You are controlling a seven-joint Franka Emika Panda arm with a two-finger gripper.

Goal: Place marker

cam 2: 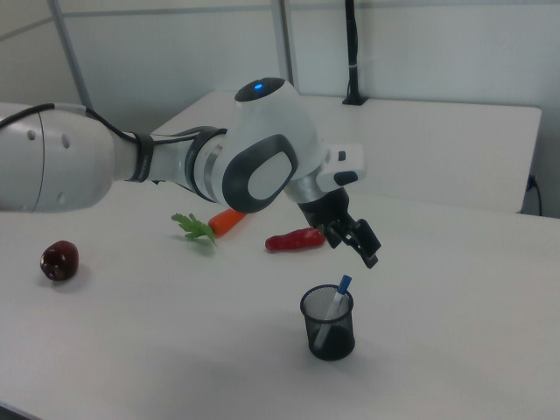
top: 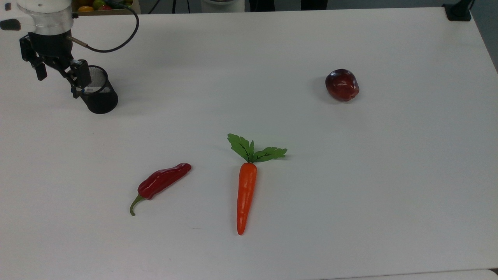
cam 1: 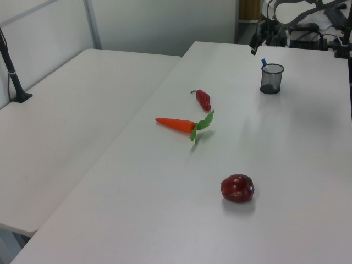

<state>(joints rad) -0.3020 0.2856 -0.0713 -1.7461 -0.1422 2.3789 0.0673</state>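
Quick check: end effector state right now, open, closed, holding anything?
End effector: open, holding nothing; it hangs above the black mesh pen cup, where the slim white marker with a blue cap stands.

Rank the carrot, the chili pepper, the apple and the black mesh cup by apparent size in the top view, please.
1. The carrot, longest with its leaves.
2. The chili pepper.
3. The black mesh cup, though the gripper covers part of its rim.
4. The apple.

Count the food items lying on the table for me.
3: a red chili pepper left of the carrot in the top view, and a dark red apple far toward the top view's right.
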